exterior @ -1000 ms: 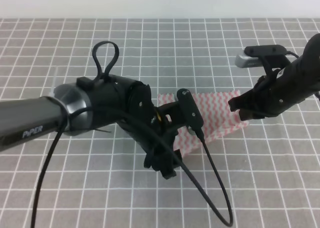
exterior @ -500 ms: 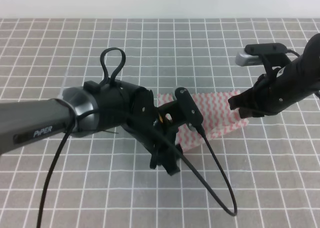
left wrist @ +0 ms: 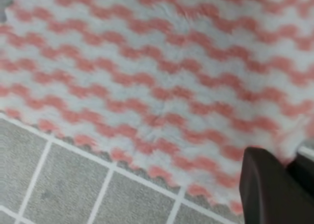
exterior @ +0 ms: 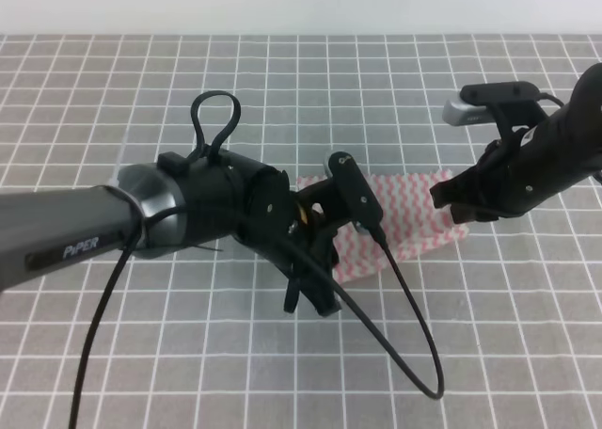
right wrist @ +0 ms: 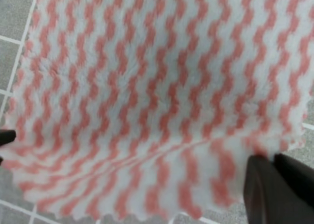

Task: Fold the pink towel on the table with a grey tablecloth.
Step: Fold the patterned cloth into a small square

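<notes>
The pink towel (exterior: 409, 217) with its pink-and-white zigzag lies mid-table on the table with a grey tablecloth (exterior: 282, 90), between my two arms. My left gripper (exterior: 315, 297) points down at the towel's near left corner. In the left wrist view a dark finger (left wrist: 267, 184) sits on the towel's (left wrist: 157, 81) frayed edge, jaws close together. My right gripper (exterior: 458, 206) is shut on the towel's right edge. In the right wrist view its fingers (right wrist: 262, 184) pinch the towel (right wrist: 147, 86), which is lifted into a crease there.
A black cable (exterior: 419, 373) from the left arm loops down over the near part of the table. The left arm's thick body (exterior: 188, 213) hides the towel's left part. A white wall (exterior: 301, 6) bounds the far edge.
My left gripper has shifted a little to the right and risen slightly at the towel's near corner. The right gripper has stayed put on the towel's right edge.
</notes>
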You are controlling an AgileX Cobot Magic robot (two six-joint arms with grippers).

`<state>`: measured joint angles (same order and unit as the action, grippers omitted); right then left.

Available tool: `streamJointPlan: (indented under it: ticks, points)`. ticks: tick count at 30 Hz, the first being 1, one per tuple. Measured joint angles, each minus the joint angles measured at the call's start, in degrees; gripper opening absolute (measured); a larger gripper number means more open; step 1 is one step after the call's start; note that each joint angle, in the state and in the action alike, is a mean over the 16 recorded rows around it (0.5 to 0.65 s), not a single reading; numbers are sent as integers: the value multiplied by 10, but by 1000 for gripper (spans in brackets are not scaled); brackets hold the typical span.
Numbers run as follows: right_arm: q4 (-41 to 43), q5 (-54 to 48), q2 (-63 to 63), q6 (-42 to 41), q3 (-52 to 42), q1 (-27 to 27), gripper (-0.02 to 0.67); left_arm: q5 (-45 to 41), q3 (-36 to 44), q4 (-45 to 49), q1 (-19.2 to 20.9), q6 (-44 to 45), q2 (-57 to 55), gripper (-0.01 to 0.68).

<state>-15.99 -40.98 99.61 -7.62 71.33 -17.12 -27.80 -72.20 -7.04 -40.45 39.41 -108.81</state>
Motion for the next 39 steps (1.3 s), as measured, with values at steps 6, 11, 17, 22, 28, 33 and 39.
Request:
streamJointPlan:
  ticks: [6,11,17,22,28,33,39]
  points:
    - [2,2,6,0,0,0,-16,22,0,16,0,-31,2,-1]
    - [2,8,10,0,0,0,-16,35,0,47,0,-78,2,-2]
    - [3,18,13,0,0,0,-16,54,0,84,0,-135,3,-2]
    - [4,27,15,0,0,0,-16,67,-1,98,2,-163,1,-3]
    - [8,34,18,0,0,0,-16,77,-15,98,6,-173,-11,-3]
    - [15,42,19,0,0,-1,-16,68,-40,98,10,-177,-28,-3]
    - [23,51,25,0,1,-1,-16,51,-76,98,11,-177,-53,-3]
